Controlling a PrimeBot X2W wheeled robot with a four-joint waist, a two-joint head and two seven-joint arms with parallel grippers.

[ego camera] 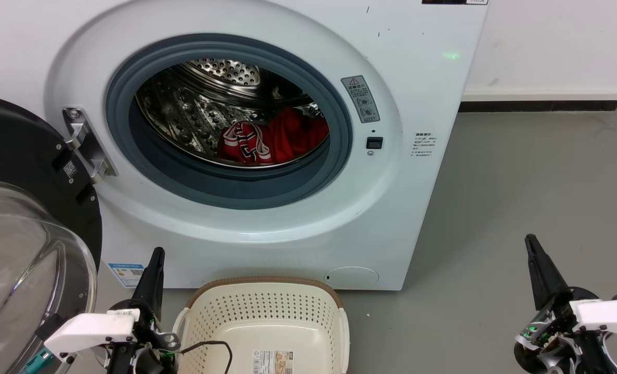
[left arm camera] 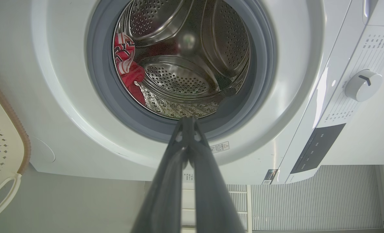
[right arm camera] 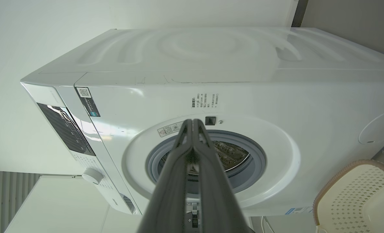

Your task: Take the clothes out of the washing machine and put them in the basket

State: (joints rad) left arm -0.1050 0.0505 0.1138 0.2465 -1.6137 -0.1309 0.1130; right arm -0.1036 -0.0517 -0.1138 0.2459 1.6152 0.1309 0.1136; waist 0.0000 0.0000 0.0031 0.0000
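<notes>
I see the red clothes [ego camera: 274, 141] lying in the drum of the washing machine [ego camera: 391, 78], with its door [ego camera: 22, 156] open. The basket [ego camera: 266, 281] sits on the grey floor [ego camera: 521, 182] just before the machine, near a white wall [ego camera: 547, 41]. My left fingers [ego camera: 152, 275] and right fingers [ego camera: 542, 270] are pressed together, holding nothing.

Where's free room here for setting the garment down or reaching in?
Basket floor is bare between its perforated walls, save a label and cable. Drum is free left of the red garment. Crowded: glass door beside the left pincer.

Washing machine [ego camera: 417, 208] porthole [ego camera: 225, 183] unobstructed, door [ego camera: 22, 156] open at left.
</notes>
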